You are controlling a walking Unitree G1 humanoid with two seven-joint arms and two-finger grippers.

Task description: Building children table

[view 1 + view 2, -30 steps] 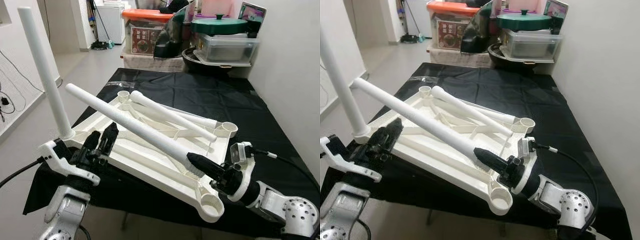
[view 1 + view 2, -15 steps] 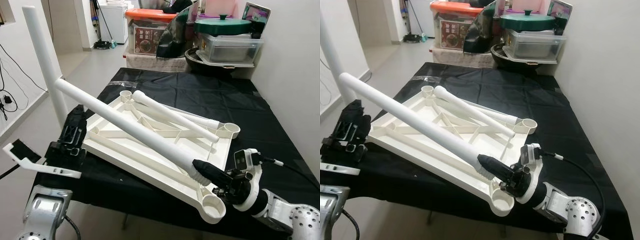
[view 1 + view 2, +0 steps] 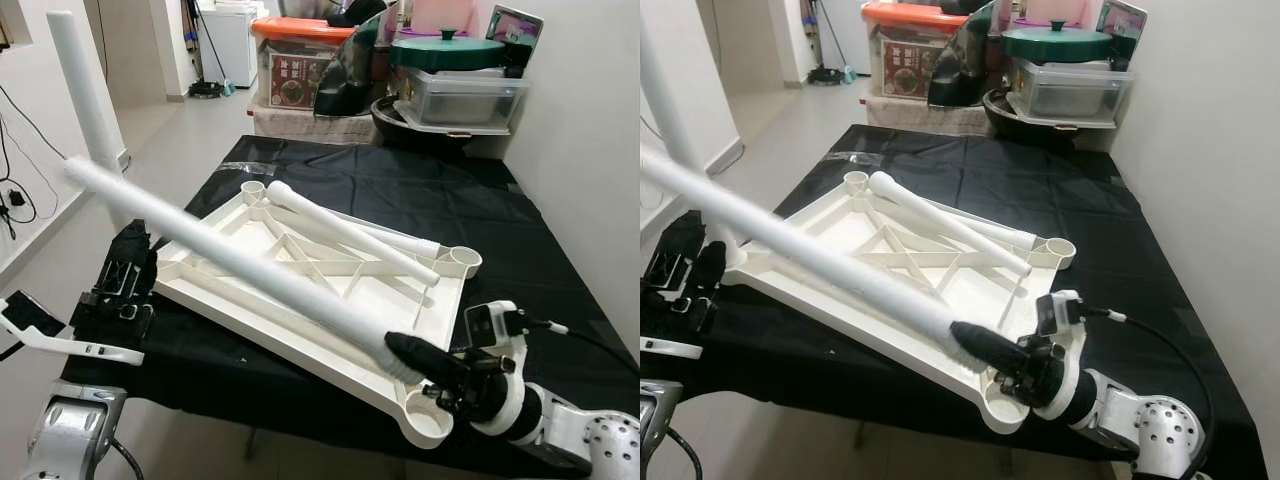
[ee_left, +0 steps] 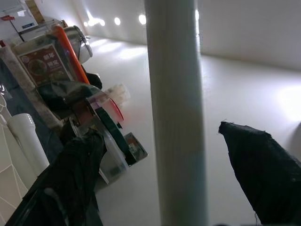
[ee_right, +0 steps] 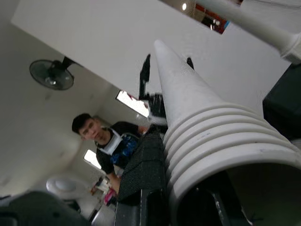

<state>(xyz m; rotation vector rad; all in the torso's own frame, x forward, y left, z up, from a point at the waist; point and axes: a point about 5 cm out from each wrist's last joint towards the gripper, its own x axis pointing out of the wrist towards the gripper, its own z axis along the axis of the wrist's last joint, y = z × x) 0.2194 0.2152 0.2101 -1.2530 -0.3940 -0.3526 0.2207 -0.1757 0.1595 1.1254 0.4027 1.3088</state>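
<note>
One black cloth covers the work table (image 3: pixel 420 210), and the white tabletop (image 3: pixel 300 270) lies on it underside up, ribs and corner sockets showing, which is how you would want it for fitting legs. One leg (image 3: pixel 88 110) already stands upright at the near left corner. A second, loose leg (image 3: pixel 350 232) rests across the ribs toward the far right socket. The right gripper (image 3: pixel 412 358) is clamped on the ribbed end of a third leg (image 3: pixel 230 262), carrying it slanted above the panel with that end close over the near right corner socket (image 3: pixel 425 420), I would guess to seat it there. The left gripper (image 3: pixel 125 275) hangs beside the left edge, fingers spread either side of the third leg without touching, seemingly ready to steady it.
</note>
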